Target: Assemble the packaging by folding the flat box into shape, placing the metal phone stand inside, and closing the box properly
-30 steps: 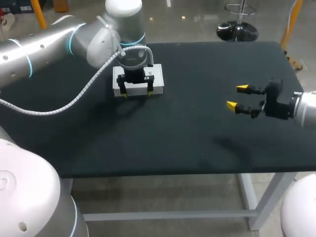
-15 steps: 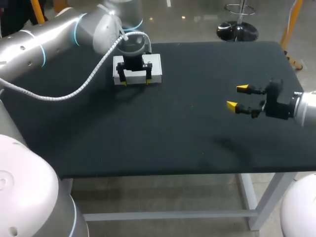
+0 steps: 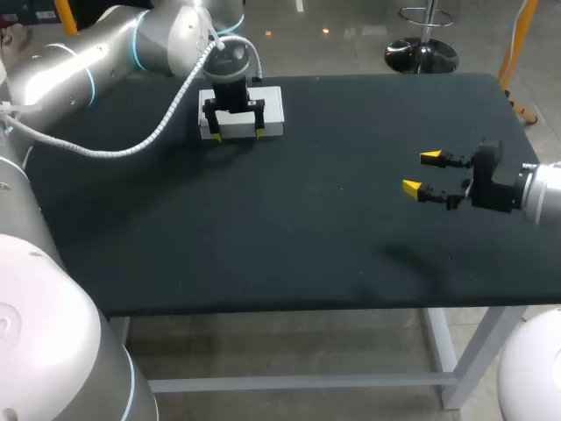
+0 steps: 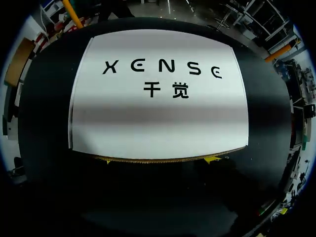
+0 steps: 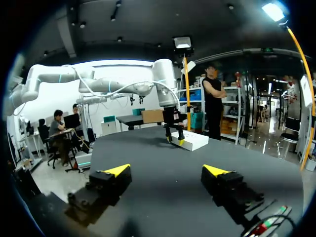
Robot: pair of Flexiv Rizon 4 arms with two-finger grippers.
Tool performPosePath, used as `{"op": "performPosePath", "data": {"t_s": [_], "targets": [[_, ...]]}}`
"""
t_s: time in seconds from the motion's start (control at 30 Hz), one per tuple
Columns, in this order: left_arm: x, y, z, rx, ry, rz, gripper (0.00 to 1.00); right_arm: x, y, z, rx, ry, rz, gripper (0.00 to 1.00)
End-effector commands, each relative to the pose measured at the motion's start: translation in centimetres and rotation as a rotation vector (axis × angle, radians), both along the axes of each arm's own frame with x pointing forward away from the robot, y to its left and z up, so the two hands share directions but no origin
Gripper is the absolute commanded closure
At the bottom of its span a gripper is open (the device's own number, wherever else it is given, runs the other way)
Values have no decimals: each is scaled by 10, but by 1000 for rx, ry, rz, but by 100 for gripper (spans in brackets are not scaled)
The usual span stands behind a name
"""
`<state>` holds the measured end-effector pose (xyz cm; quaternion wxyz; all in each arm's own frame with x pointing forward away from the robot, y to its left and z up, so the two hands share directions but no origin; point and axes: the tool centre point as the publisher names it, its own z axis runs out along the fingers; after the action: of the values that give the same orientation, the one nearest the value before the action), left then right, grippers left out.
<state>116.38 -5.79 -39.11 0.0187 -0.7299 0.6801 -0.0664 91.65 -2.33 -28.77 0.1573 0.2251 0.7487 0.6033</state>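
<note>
With both our jaws apart, the left pair against the box [image 3: 273,110] near the table's [image 3: 333,228] far edge, a shove could have tipped it off.

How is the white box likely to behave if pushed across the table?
The white box looks flat and low, so it probably slides rather than tips. Its corrugated-looking edge suggests light, fairly stiff cardboard.
</note>
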Motion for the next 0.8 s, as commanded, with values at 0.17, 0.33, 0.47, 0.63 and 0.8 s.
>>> {"op": "performPosePath", "data": {"t_s": [0.17,0.33,0.47,0.63,0.8], "targets": [[-36,13,11,-88,-126,-86,0,0,-1,-1,5,-4,2,0],[-80,24,28,-152,-285,-152,0,0,-1,-1,5,-4,2,0],[-115,32,43,-191,-397,-209,0,0,-1,-1,5,-4,2,0],[-148,44,54,-208,-537,-264,0,0,-1,-1,5,-4,2,0],[-169,60,57,-261,-640,-303,0,0,-1,-1,5,-4,2,0]]}}
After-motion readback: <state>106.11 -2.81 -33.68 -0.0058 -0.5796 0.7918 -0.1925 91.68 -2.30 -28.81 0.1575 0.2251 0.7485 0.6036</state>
